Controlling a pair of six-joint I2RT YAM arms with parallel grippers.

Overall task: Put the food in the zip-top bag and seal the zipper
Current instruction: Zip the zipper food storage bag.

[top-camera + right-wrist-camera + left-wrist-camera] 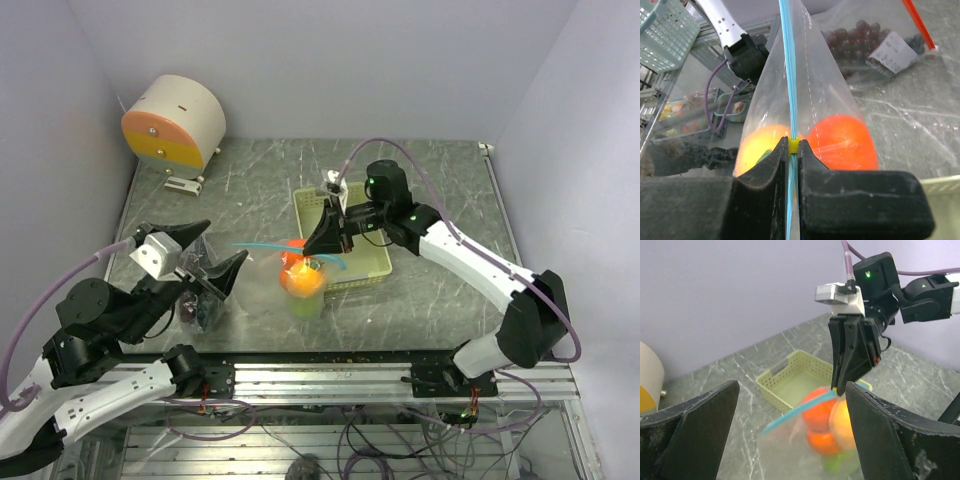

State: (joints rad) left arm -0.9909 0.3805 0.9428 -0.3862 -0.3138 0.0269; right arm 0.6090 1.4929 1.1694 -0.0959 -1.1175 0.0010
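My right gripper [322, 245] [794, 147] is shut on the zipper [787, 75], a teal strip with a small yellow slider between my fingertips. It holds the clear zip-top bag [303, 292] up by its mouth in front of the basket. Inside the bag hang a red-orange fruit [845, 142], a yellow-orange fruit [757, 150], an orange one [822, 441] and a green piece [840, 462]. My left gripper [207, 256] [792, 435] is open and empty, its fingers wide apart to the left of the bag, not touching it. The dark purple grapes [850, 37] lie inside a second clear bag with a red strip [917, 22].
A pale yellow-green basket [372, 266] stands empty behind the bag, under the right arm. A round cream and orange device [175, 120] sits at the back left. The grape bag [205, 305] lies by the left arm near the front edge.
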